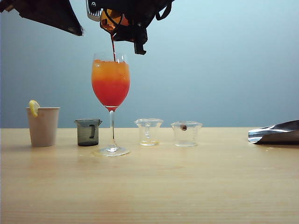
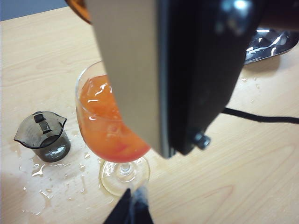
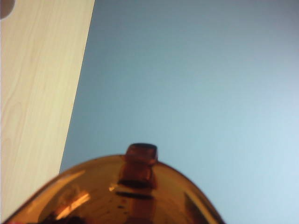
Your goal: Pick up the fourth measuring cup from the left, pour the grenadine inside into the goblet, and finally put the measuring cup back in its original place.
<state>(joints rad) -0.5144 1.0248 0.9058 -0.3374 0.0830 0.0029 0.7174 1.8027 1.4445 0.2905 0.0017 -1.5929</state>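
The fourth measuring cup, amber-brown, is tipped over the goblet with my right gripper shut on it. A thin red stream of grenadine falls from its lip into the glass. The liquid there is orange above and red below. In the right wrist view the amber cup and its handle fill the near edge and hide the fingers. My left gripper hangs high at the left, apart from everything; its dark tips are pressed together, empty, to the left of the goblet. The right arm blocks much of that view.
Along the table stand a paper cup with a lemon slice, a grey-green measuring cup and two clear measuring cups. A shiny metal scoop lies at the far right. Spilled drops wet the wood near the grey-green cup.
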